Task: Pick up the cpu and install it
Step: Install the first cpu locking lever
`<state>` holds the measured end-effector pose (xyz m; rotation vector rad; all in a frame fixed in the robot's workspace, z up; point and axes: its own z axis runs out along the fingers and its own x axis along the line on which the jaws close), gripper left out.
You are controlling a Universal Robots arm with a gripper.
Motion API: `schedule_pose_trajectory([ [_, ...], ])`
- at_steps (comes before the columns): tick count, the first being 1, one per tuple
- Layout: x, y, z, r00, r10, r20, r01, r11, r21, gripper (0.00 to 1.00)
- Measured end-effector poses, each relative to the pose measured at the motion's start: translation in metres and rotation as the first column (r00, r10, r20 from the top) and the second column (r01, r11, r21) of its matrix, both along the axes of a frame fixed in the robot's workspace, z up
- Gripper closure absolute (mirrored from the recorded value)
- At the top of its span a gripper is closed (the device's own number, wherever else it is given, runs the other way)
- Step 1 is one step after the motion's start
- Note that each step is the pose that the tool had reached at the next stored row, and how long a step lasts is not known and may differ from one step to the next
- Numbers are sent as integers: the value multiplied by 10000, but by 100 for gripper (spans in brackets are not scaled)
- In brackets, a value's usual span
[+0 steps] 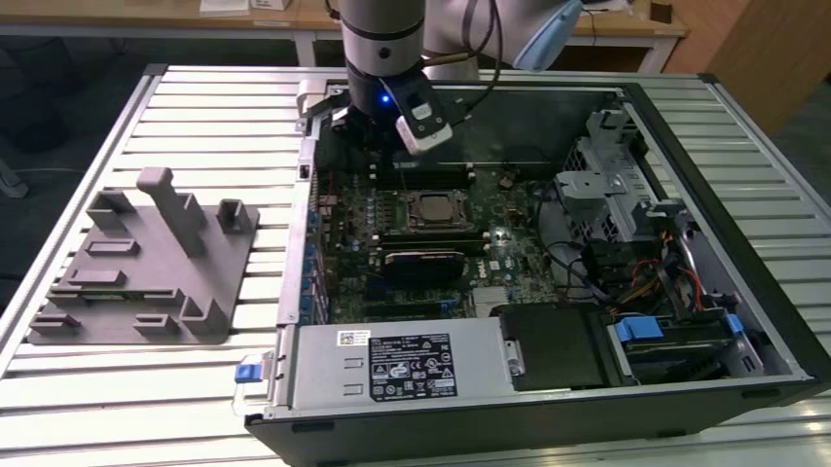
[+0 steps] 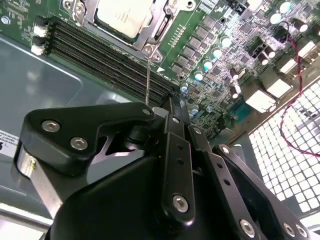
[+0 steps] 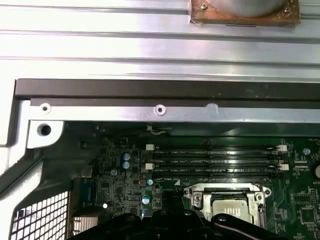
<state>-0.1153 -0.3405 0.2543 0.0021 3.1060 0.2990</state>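
The second wrist view shows your end effector (image 2: 172, 102) closed and empty above the memory slots (image 2: 107, 57), so descending risks striking them beside the seated cpu (image 2: 122, 15).

Cpu (image 1: 430, 208) sits in the socket (image 1: 430, 190), fixture block (image 1: 136, 263) well apart

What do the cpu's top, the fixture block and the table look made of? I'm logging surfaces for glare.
The cpu, seated in the socket, has a silvery top plate that looks like brushed metal with a dull sheen. The fixture block is uniformly matte grey, probably plastic. The table is pale ribbed slats with soft highlights, likely aluminium.
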Motion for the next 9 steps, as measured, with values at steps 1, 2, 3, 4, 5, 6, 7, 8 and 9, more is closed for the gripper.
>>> schedule_pose_trajectory([
  [1,3,0,0,10000,1,0,-1,10000,2,89],
  [2,8,-1,0,10000,1,0,-1,10000,3,89],
  [3,16,-1,0,10000,0,0,0,10000,2,89],
  [4,29,0,0,10000,0,0,0,10000,2,89],
  [5,46,0,0,10000,0,0,0,10000,2,89],
  [6,65,-1,0,10000,-1,0,1,10000,2,89],
  [7,85,0,-1,10000,0,0,0,10000,2,89],
  [8,108,-1,-1,10000,1,0,-1,10000,2,89],
  [9,132,-1,-1,10000,1,-1,-1,10000,2,89],
])
